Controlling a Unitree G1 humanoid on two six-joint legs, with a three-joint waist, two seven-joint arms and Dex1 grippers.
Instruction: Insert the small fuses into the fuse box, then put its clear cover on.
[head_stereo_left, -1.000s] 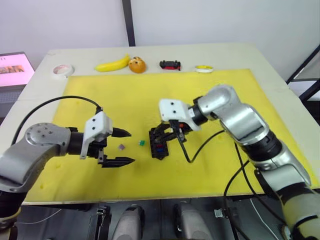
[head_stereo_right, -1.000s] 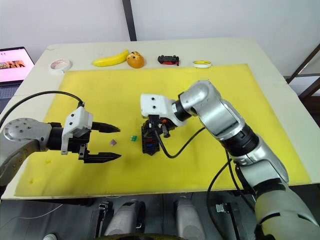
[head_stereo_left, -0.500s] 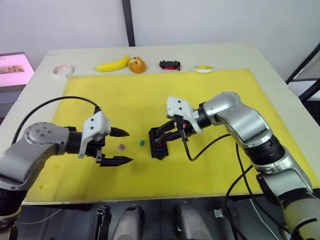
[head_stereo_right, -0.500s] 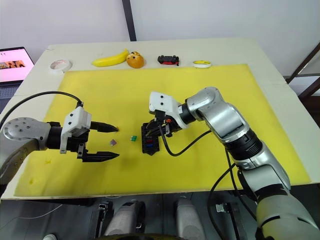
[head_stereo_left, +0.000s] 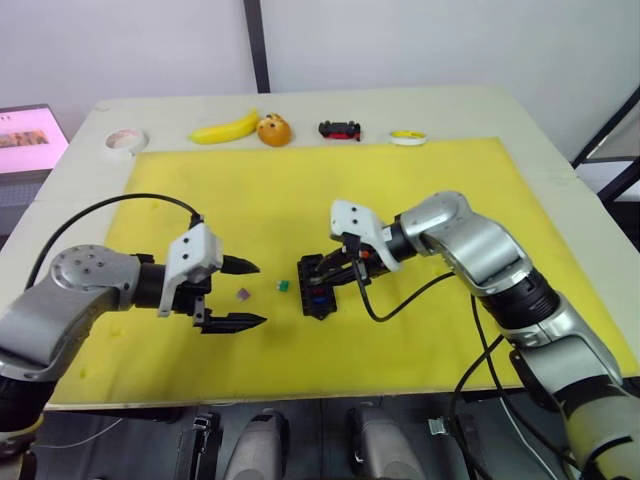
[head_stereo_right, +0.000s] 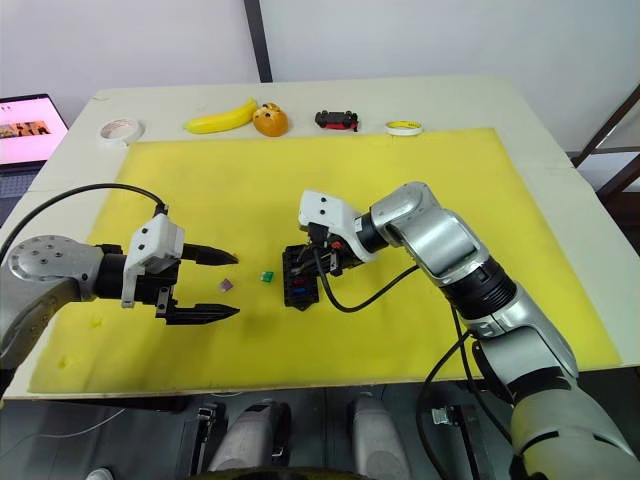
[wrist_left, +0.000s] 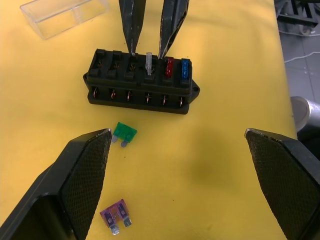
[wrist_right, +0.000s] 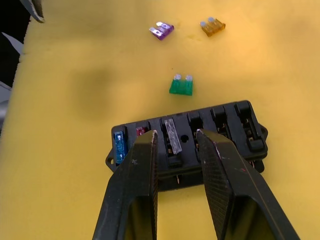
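The black fuse box lies mid-mat, with blue, red and clear fuses standing in one row. My right gripper hovers over it, narrowly open, its fingertips straddling the seated clear fuse without clearly touching it. Loose on the mat are a green fuse, a purple fuse and an amber fuse. My left gripper stands wide open and empty, left of the purple fuse. The clear cover lies beyond the box in the left wrist view.
The yellow mat covers most of the table. Along the far edge lie a white tape roll, a banana, an orange fruit, a toy car and a yellow tape roll. A laptop screen is far left.
My right wrist has swung to the right while its fingers stayed over the fuse box. The left arm and the loose fuses have not moved.
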